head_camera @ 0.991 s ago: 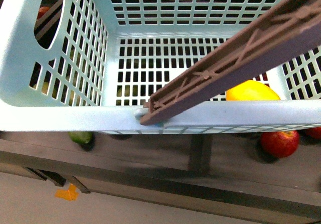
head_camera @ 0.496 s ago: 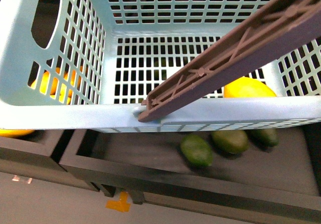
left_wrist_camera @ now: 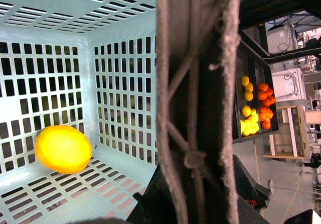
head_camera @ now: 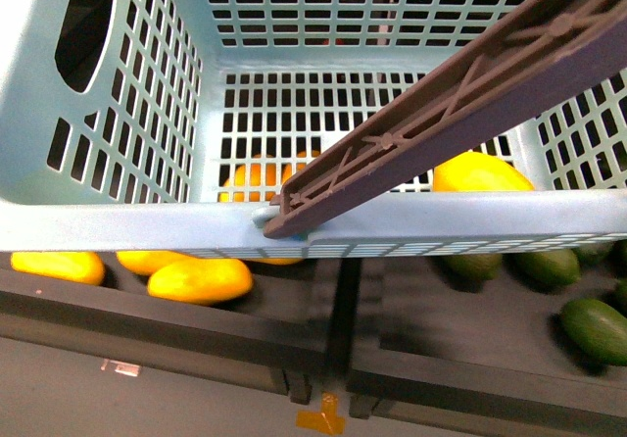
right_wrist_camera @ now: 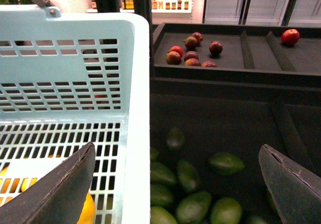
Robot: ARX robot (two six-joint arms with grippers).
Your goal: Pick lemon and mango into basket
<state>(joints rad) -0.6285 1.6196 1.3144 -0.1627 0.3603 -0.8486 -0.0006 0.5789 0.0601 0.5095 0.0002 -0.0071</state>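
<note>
Nearest the front camera hung the basket [head_camera: 118, 226], its brown handle [head_camera: 441, 114] slanting across the opening. Dark parts at the handle's foot in the left wrist view were probably the left claw [left_wrist_camera: 193, 199]; I could not tell whether it was clamped. The lemon [head_camera: 480, 174] lay inside, on the slotted floor near a corner. The right claw [right_wrist_camera: 173, 184] stood wide and empty just beside the basket's outer wall, above a dark tray [right_wrist_camera: 261, 128] of green fruits [right_wrist_camera: 225, 162]. Below the basket the mangoes [head_camera: 201, 280] lay in the neighbouring tray, partly hidden by the rim, none yet in the basket.

The risk, as I judged it, was that the right claw was poised over the wrong fruit. Reaching a mango meant passing round the basket, where a finger could knock the wall, swing it and roll the lemon.

Only the front view showed the mangoes clearly. Only the left wrist view showed the whole lemon. Only the right wrist view showed the open fingers, and red fruits [right_wrist_camera: 193, 50] on a farther shelf.
</note>
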